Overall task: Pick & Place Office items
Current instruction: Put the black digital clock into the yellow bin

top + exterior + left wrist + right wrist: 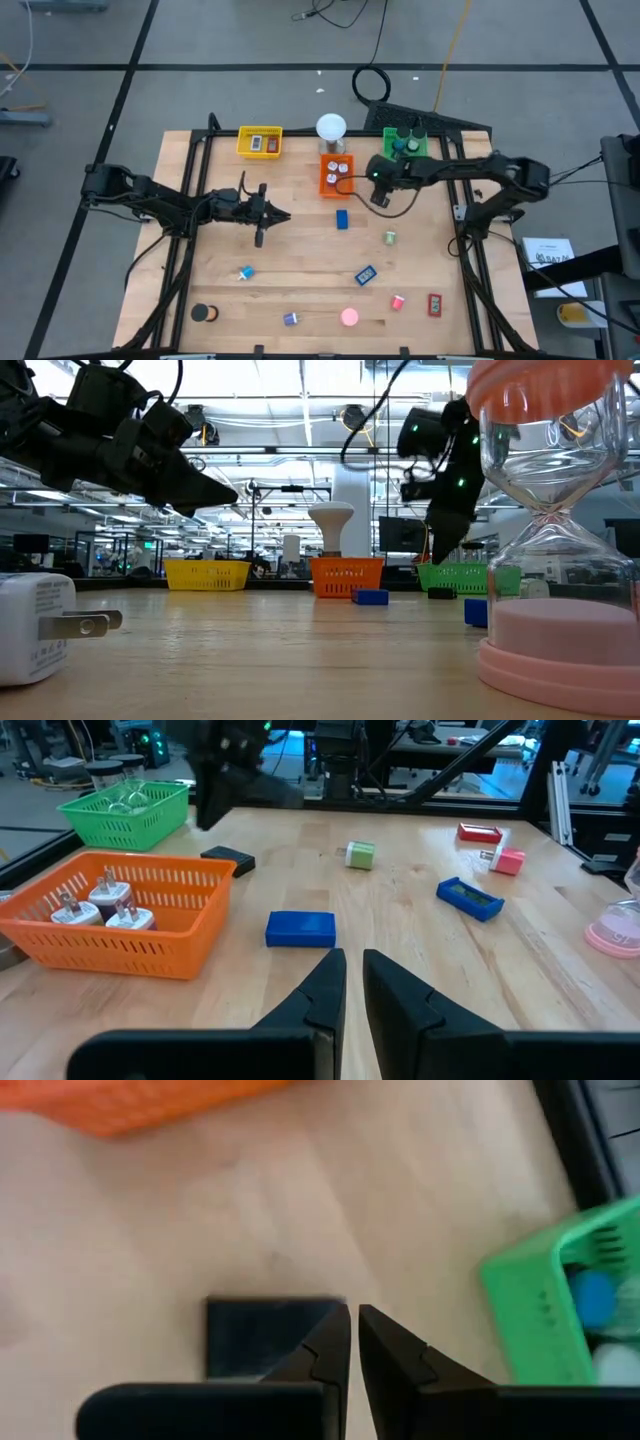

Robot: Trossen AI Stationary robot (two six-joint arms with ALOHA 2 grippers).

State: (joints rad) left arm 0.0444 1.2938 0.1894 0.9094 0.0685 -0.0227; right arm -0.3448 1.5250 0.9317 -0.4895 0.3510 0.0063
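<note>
1. My right claw [354,1342] is pressed together, empty, hanging over a black block [262,1335] at lower centre.
2. My left claw [262,215] waits pinched shut, left of centre.
3. Office items [366,274] dot the lower wooden table [300,255]; the orange tray [335,176] sits upper centre.

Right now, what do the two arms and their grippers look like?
Both arms are dark, jointed links with black cables along them. The right arm shows small green lights near its wrist. The left gripper and right gripper each have two black, angular, tapered fingers with a stepped notch on the inner edge.
</note>
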